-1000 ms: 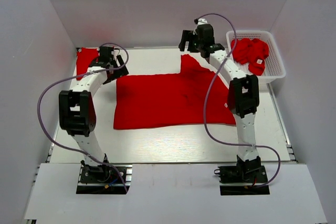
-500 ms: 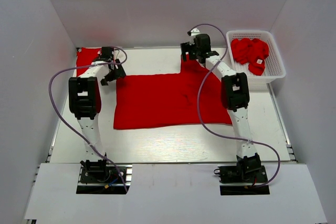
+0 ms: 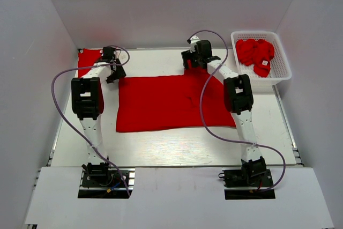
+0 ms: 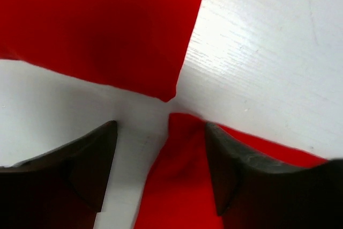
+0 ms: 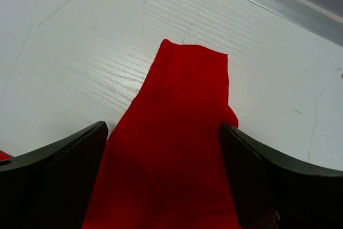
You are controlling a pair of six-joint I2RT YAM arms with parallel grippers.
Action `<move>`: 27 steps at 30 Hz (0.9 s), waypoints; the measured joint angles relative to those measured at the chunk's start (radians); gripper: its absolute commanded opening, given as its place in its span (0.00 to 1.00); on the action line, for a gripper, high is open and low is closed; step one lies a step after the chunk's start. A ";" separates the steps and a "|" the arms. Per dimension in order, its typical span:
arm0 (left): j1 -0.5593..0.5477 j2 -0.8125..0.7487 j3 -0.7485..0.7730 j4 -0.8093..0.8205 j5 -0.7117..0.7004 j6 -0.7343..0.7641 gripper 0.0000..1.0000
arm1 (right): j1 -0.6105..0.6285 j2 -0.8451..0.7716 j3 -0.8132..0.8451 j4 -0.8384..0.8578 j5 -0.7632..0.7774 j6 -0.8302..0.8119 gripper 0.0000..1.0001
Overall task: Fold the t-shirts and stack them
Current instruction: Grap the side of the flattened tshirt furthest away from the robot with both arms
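Since the spread t-shirt (image 3: 171, 103) on the middle of the table (image 3: 177, 146) is probably light, limp and quick to crease, pinch it right at its far edge. Your left gripper (image 4: 161, 132) gapes over the far left corner. Your right gripper (image 5: 163, 127) stands wide astride the far sleeve (image 5: 185, 84), gripping nothing.

White ribbed tabletop (image 3: 161, 146), metal edge rail (image 3: 286, 127), plain white back wall (image 3: 171, 9), white side panel (image 3: 32, 79), white front board (image 3: 177, 197), even, possibly diffuse overhead light.
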 measured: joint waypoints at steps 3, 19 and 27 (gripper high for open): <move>0.006 0.002 -0.017 0.042 0.042 0.011 0.20 | 0.001 -0.001 -0.001 -0.003 0.000 -0.008 0.87; 0.010 -0.053 -0.175 0.257 0.110 0.033 0.00 | 0.059 -0.030 -0.008 -0.026 0.108 -0.192 0.72; 0.009 -0.056 -0.180 0.260 0.113 0.036 0.00 | 0.066 -0.027 -0.005 -0.030 0.181 -0.248 0.61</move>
